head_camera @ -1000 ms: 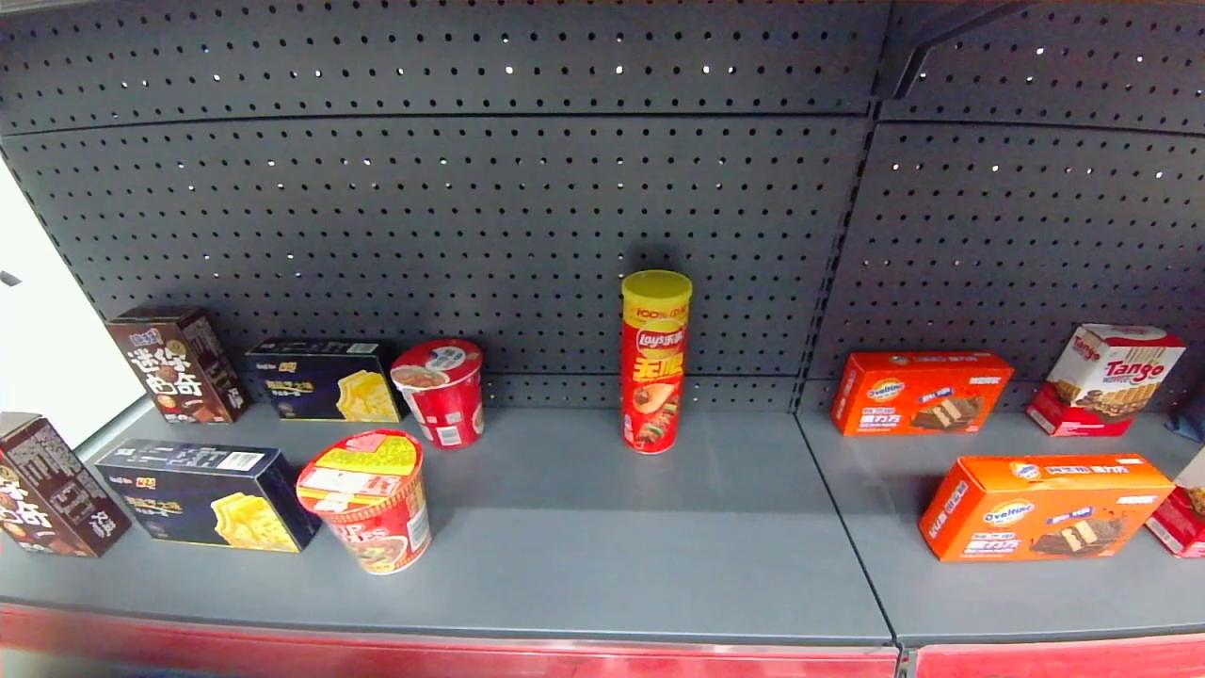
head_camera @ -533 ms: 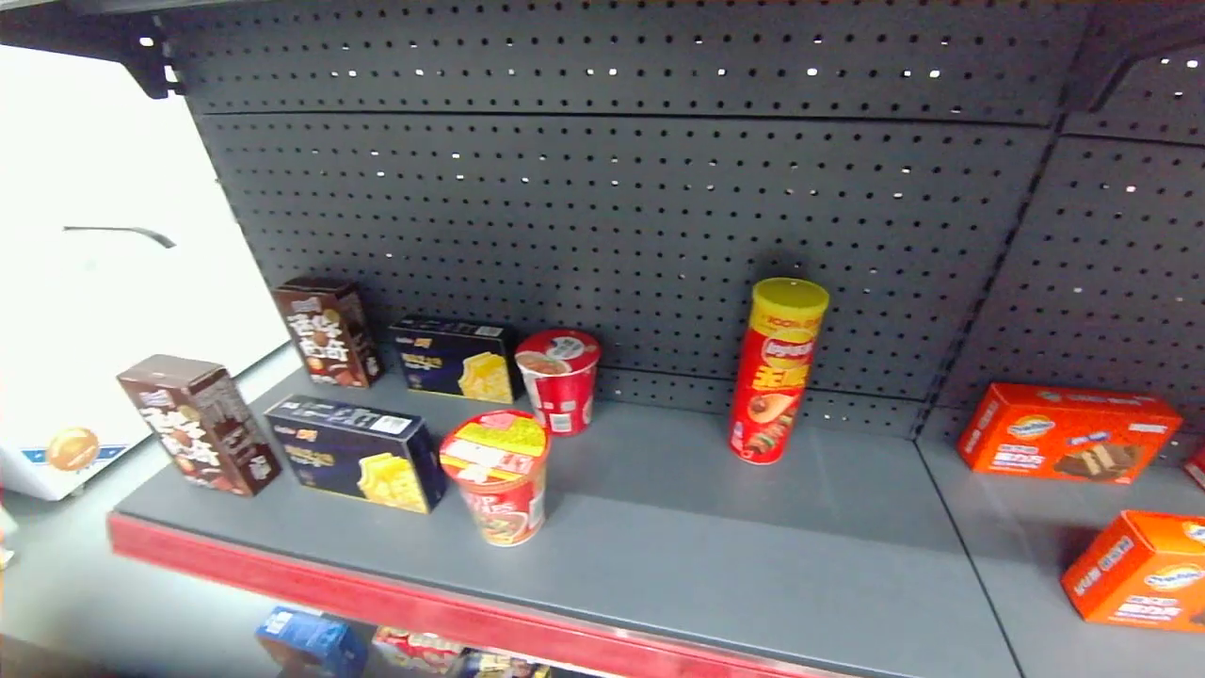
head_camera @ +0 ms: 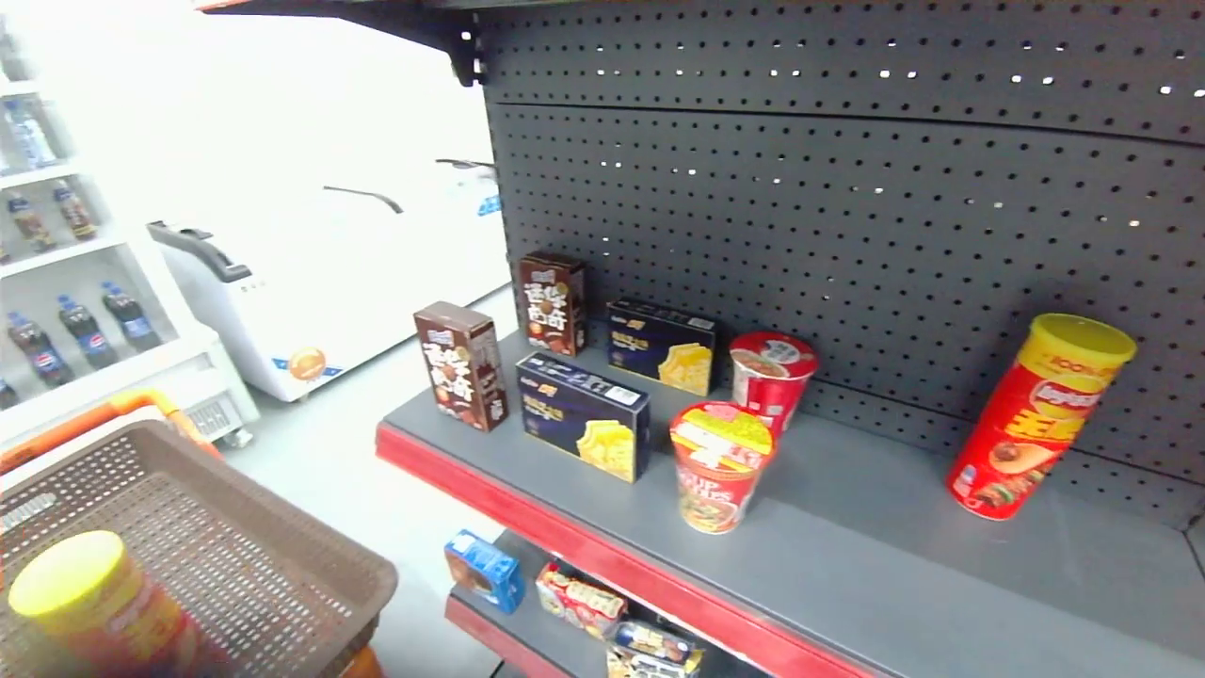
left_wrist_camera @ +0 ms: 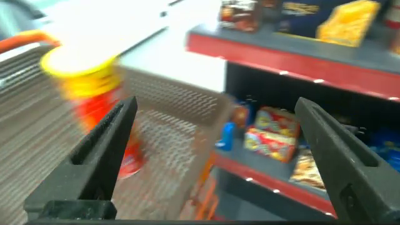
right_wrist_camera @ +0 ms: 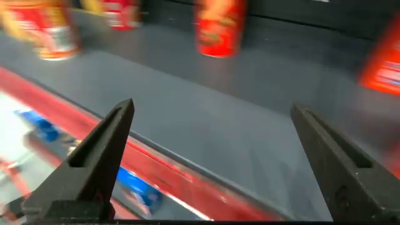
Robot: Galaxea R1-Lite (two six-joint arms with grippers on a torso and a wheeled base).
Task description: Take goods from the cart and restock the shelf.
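Left tool, right tool: jaws spread, empty. Cylindrical yellow-lidded can, lower left, standing in perforated brown plastic basket.

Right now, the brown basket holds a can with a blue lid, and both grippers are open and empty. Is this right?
Not quite. The head view shows that the can in the brown basket has a yellow lid, not a blue one. The rest holds: the left gripper and the right gripper are both open and empty.
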